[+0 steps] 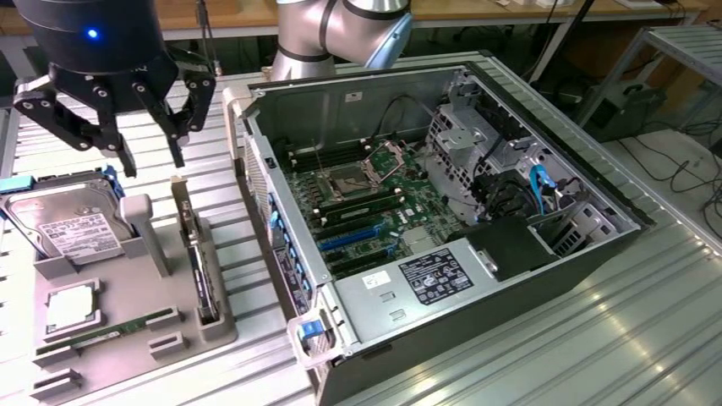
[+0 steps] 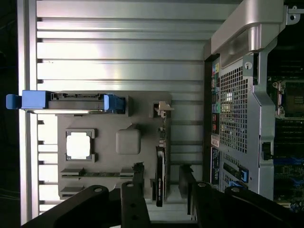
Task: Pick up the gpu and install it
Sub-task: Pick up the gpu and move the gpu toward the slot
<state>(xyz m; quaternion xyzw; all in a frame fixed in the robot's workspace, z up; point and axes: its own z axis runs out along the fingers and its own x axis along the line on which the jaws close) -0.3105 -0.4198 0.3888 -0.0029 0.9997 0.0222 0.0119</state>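
Gripper (image 1: 150,161) about half open, holding nothing, hovering above the gpu (image 1: 205,275), clear air between them, gpu standing on edge in a slot of the grey holder (image 1: 113,338) on the table (image 1: 631,338), open computer case (image 1: 451,211) just beside the holder's edge.

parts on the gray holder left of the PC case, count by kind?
hard drive: 1
CPU: 1
RAM stick: 1
GPU: 1
Total: 4
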